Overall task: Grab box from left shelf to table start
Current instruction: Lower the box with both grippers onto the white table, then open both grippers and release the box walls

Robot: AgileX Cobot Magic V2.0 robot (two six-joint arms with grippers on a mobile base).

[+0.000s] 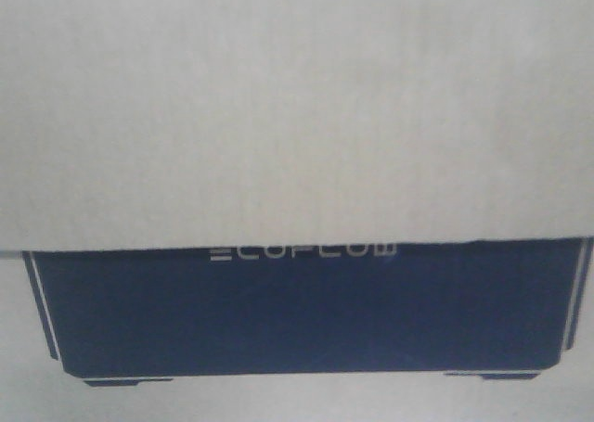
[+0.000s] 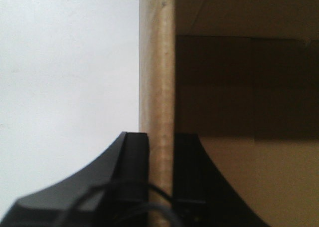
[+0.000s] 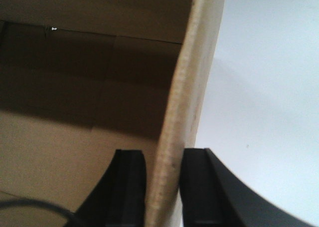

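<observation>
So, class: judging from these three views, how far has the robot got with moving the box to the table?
Done: both grippers have clamped the box, the left gripper and right gripper each pinching a cardboard wall edge between the fingers. In hand: holding it; the front view is filled by its ECOFLOW panel. Left: setting it on the table; no shelf or table is identifiable, so placement cannot be confirmed.

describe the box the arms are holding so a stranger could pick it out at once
It fills the front view: a large pale brown cardboard box with a wide dark blue printed panel on its lower face. Each wrist view shows a black gripper's fingers astride an upright cardboard wall. White "ECOFLOW" lettering and a thin white outline mark it.
</observation>
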